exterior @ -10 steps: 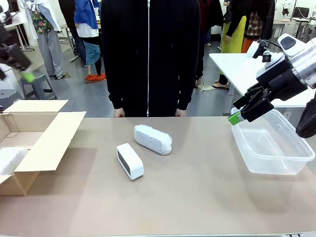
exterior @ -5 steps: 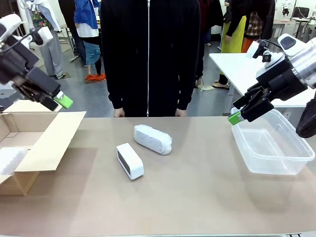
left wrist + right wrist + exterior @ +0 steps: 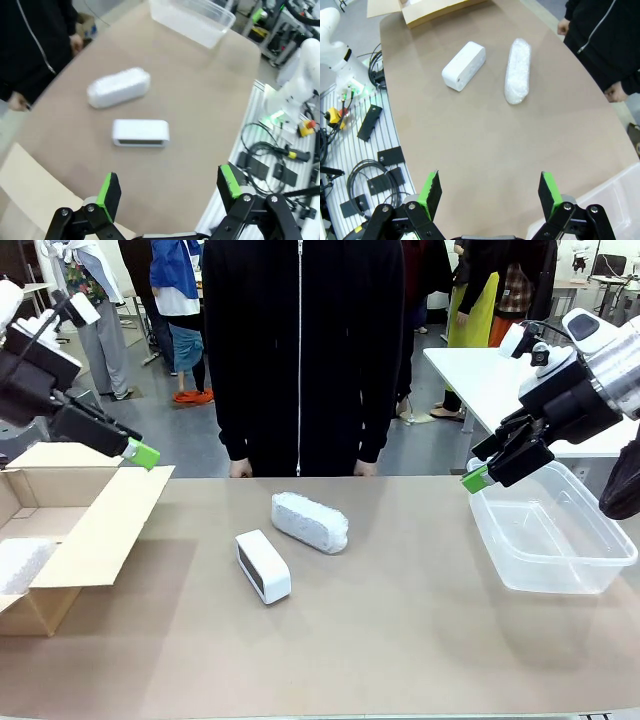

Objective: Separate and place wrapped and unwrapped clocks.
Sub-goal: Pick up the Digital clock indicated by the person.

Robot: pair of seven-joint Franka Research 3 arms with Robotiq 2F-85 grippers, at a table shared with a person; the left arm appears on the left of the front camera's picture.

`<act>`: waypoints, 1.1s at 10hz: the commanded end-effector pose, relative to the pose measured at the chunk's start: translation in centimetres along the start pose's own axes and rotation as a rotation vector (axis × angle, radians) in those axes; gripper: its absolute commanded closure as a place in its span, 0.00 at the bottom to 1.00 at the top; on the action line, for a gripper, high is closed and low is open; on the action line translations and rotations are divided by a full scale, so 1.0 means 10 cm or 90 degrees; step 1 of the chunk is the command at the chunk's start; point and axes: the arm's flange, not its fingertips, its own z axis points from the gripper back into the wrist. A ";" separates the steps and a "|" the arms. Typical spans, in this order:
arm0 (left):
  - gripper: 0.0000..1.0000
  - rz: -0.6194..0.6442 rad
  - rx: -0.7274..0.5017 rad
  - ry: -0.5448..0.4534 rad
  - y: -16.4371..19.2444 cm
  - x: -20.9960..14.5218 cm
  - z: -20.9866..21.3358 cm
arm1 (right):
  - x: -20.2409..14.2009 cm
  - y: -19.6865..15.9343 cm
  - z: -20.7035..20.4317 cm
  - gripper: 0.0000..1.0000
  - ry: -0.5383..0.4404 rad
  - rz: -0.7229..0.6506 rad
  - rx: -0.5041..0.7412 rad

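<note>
Centre frame, the wrapped bundle (image 3: 310,522) is bumpy white; the unwrapped clock (image 3: 263,566) is smooth white with a dark face. The table (image 3: 400,640) is tan-brown, the cardboard box (image 3: 100,530) at left pale tan, and the tub (image 3: 560,578) at right clear. The white patch (image 3: 20,565) at lower left may be foam too. The jacket (image 3: 260,340) is black with a white zip line.

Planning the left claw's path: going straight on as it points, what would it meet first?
The left claw would probably meet the unwrapped clock, or bare table just beside it; depth is unclear.

Grey floor (image 3: 185,435), white table (image 3: 470,380) behind
</note>
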 end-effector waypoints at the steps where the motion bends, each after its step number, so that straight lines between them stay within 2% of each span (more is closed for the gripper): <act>1: 0.00 -0.036 0.054 0.011 -0.10 -0.17 -0.23 | 0.00 -0.01 -0.02 0.00 -0.013 -0.002 0.013; 3: 0.00 -0.056 0.008 0.043 -0.14 -0.18 -0.24 | 0.00 -0.01 -0.02 0.00 -0.013 -0.002 0.013; 7: 0.00 -0.034 0.010 0.052 -0.10 -0.20 -0.20 | 0.00 -0.01 -0.02 0.00 -0.013 -0.002 0.013; 8: 0.00 -0.059 0.022 0.041 -0.06 0.04 -0.19 | 0.00 -0.01 -0.02 0.00 -0.013 -0.002 0.013; 11: 0.00 -0.059 0.022 0.041 -0.06 0.04 -0.19 | 0.00 -0.01 -0.02 0.00 -0.013 -0.002 0.013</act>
